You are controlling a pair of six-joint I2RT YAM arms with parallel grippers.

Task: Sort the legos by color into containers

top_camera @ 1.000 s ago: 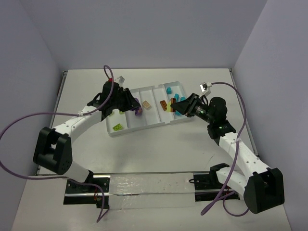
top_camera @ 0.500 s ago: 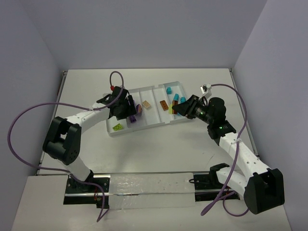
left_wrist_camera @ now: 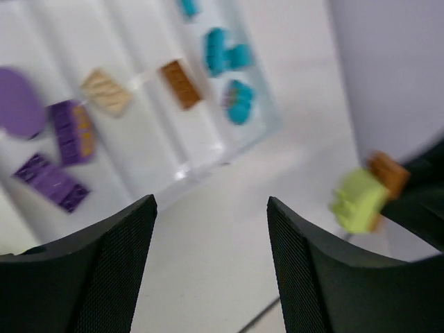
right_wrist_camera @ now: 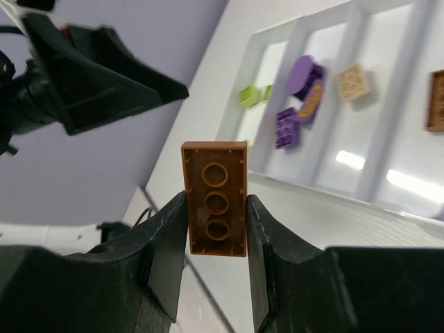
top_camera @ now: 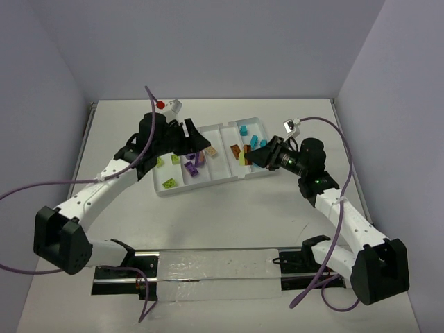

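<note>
— What is the right claw [right_wrist_camera: 216,208] doing?
— It is pinching a brown brick [right_wrist_camera: 215,198] between its jaws, with the brick's long side standing upright.
— Where is it hanging?
— Over the right part of the tray [top_camera: 211,182], by the brown and teal lanes. I cannot tell which one. A lime brick [left_wrist_camera: 357,201] is showing just beside the brown one in the left wrist view.
— And the left claw [left_wrist_camera: 209,205]?
— It is gaping wide, carrying nothing and hovering over the tray. Purple pieces [left_wrist_camera: 52,182], a tan brick [left_wrist_camera: 105,91] and teal bricks [left_wrist_camera: 225,55] are lying in separate lanes beyond it.
</note>
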